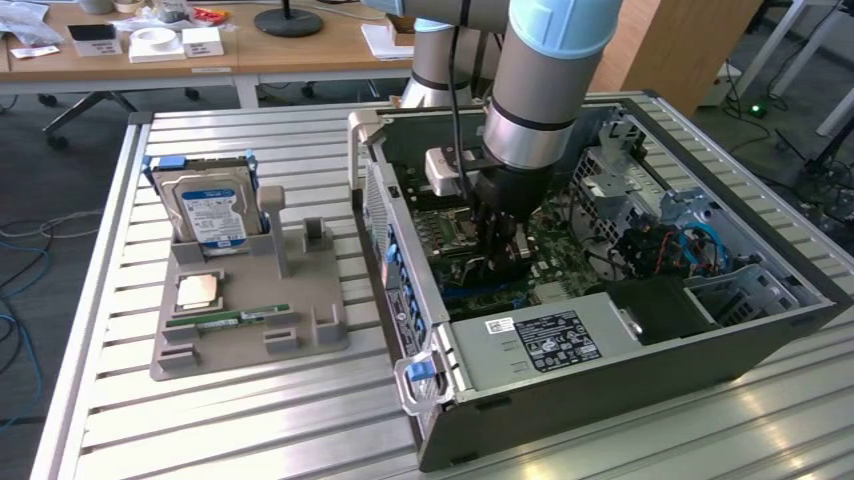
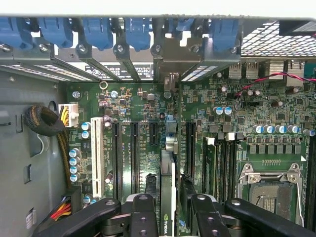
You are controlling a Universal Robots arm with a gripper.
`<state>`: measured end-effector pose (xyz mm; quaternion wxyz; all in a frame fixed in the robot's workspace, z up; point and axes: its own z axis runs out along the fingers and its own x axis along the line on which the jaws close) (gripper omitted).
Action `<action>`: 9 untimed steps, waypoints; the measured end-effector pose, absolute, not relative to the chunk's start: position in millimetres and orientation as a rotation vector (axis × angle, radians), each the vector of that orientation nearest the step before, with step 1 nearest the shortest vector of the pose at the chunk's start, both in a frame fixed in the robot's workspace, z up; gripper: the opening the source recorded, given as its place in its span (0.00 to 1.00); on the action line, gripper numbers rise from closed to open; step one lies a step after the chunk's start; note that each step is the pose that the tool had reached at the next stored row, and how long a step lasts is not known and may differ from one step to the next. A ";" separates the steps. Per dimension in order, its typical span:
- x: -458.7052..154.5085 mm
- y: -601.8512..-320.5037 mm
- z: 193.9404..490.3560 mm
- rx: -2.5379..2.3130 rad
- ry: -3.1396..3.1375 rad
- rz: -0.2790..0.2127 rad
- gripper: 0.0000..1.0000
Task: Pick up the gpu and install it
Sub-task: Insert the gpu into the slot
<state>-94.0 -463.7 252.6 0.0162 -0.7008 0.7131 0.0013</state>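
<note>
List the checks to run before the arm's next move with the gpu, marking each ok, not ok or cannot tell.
1. gpu held between the gripper fingers: ok.
2. gpu edge-on, parallel to the long slots: ok.
3. gpu inside the case, over the motherboard: ok.
4. gpu fully seated in a slot: cannot tell.
5. Cable bundle apart from the gpu: ok.
6. Hard drive outside the case, away from the arm: ok.

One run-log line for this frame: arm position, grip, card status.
arm: inside open computer case | gripper: shut on gpu | gpu: edge-on, low over motherboard slots | seating: cannot tell
</note>
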 end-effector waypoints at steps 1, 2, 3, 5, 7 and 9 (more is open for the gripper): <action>-94.0 -463.7 252.6 -2.179 2.218 0.004 0.32; -94.0 -463.6 252.6 -2.179 2.218 0.004 0.32; -94.0 -463.6 252.6 -2.179 2.217 0.004 0.26; -94.0 -463.6 252.6 -2.179 2.218 0.004 0.25; -94.0 -463.7 252.6 -2.179 2.218 0.004 0.25; -94.0 -463.6 252.6 -2.179 2.218 0.004 0.25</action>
